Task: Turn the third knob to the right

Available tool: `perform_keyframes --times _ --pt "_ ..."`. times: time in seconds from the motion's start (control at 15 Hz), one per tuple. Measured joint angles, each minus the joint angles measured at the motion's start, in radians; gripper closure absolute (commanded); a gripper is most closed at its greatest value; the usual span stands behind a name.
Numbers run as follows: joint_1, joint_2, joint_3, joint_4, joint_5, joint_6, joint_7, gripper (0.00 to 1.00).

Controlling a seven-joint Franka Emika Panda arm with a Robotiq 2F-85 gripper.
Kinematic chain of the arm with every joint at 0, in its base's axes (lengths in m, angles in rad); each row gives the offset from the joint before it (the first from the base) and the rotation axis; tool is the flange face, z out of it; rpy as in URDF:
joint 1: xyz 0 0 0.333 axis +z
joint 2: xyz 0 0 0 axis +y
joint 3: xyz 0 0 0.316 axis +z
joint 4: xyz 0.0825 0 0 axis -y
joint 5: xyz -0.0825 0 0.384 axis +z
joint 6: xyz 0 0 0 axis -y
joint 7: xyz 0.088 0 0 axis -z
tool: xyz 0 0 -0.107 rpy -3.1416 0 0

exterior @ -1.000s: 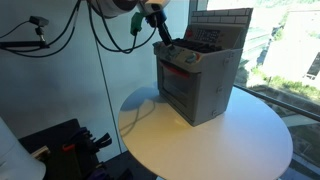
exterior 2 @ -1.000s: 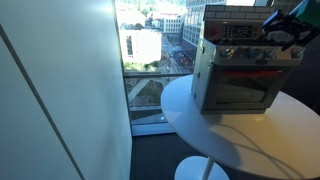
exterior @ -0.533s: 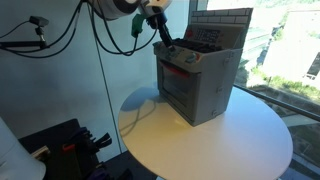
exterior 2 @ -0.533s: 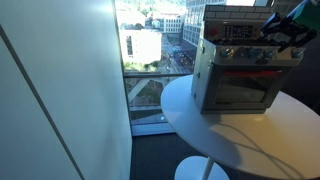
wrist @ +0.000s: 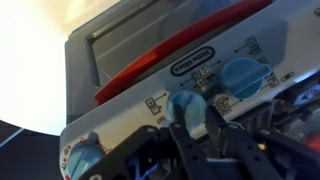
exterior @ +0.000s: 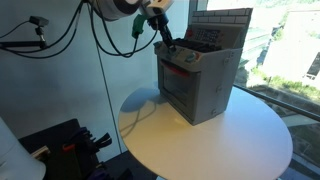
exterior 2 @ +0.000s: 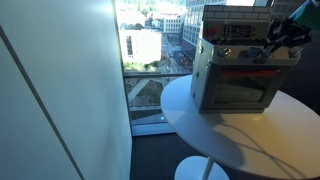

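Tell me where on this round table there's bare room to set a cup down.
The broad white tabletop in front of the toy oven, out to the near rim, is bare. It is crowded at the oven's knob panel, where the gripper sits.

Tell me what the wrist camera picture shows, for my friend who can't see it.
The robot's dark pincer is at the middle knob of three blue ones on a grey toy oven, seen very close up. A curved red handle sits above the knobs. It is unclear whether the pincer is gripping the knob.
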Motion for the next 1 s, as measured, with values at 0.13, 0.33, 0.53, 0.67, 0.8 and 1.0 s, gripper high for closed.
perform_keyframes --times 0.13,0.33,0.53,0.67,0.8,1.0 --pt "-0.002 0.000 0.000 -0.003 0.000 0.000 0.008 0.96" --pt "-0.002 -0.001 0.000 -0.003 0.000 0.000 0.020 0.95" --pt "-0.002 -0.001 0.000 -0.003 -0.001 0.000 0.036 0.95" --pt "-0.002 -0.001 0.000 -0.003 -0.001 0.000 0.053 0.95" --pt "-0.003 -0.001 0.000 -0.003 -0.001 -0.001 0.080 0.95" --pt "-0.003 -0.002 0.000 -0.003 -0.001 -0.004 0.133 0.95"
